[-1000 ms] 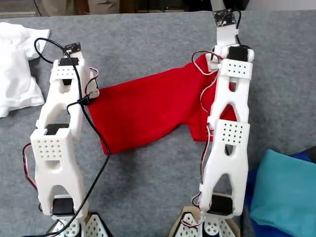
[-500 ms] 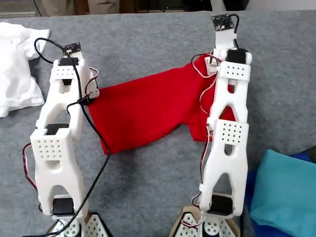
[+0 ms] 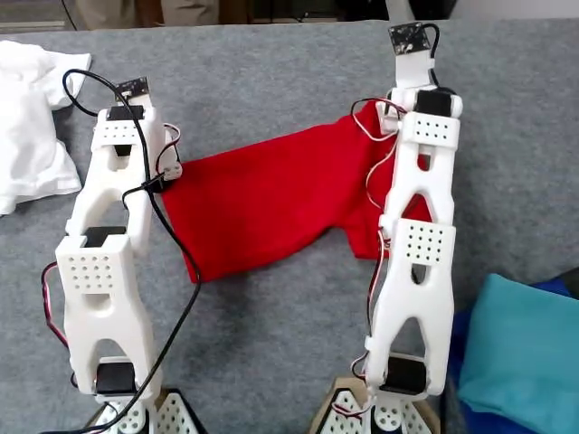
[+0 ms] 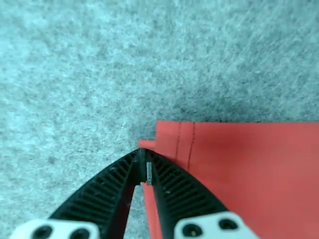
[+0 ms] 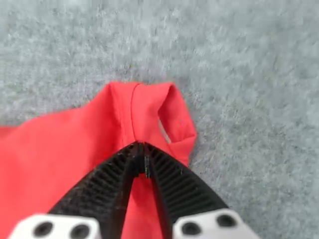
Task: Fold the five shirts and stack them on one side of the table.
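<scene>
1. A smooth, folded teal garment (image 3: 525,348) lay at the table's near right edge.
2. The red shirt (image 3: 271,203), soft and matte, lay spread across the grey, felt-like table (image 3: 271,72) between the two arms.
3. The left gripper (image 4: 144,167) had its black ribbed fingers (image 4: 172,186) pinched together on the shirt's double-stitched hem corner.
4. The right gripper (image 5: 144,162) was clamped on a seam beside a looped sleeve opening.
5. A crumpled white shirt (image 3: 32,117) sat at the far left.
</scene>
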You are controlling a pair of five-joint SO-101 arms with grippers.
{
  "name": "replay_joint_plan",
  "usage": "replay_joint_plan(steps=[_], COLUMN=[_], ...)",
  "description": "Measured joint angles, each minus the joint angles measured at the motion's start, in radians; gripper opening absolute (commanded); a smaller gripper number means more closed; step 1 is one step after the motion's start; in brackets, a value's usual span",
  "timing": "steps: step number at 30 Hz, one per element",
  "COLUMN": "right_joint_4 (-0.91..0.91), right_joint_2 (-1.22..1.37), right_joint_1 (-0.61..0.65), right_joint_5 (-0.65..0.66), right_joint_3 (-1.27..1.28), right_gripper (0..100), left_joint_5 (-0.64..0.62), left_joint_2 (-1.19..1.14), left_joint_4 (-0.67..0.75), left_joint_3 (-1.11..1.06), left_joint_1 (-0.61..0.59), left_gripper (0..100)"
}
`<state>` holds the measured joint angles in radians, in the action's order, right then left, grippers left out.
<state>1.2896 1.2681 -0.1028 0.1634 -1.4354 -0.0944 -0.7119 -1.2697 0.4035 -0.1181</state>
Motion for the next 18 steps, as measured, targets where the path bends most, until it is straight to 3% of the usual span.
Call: replay_joint_plan(steps=[13, 18], right_joint_4=[-0.026, -0.026], right_joint_2=[0.0, 0.0], right_joint_1=[0.0, 0.0], right_joint_5=[0.0, 0.0], right_joint_3=[-0.077, -0.077], right_gripper=[1.3, 15.7], left_joint_5=[0.0, 0.0], left_joint_2=[0.0, 0.0], left_joint_4=[0.0, 0.0], left_joint_3=[0.0, 0.0], left_joint_1=[0.0, 0.0], left_gripper=[2, 2])
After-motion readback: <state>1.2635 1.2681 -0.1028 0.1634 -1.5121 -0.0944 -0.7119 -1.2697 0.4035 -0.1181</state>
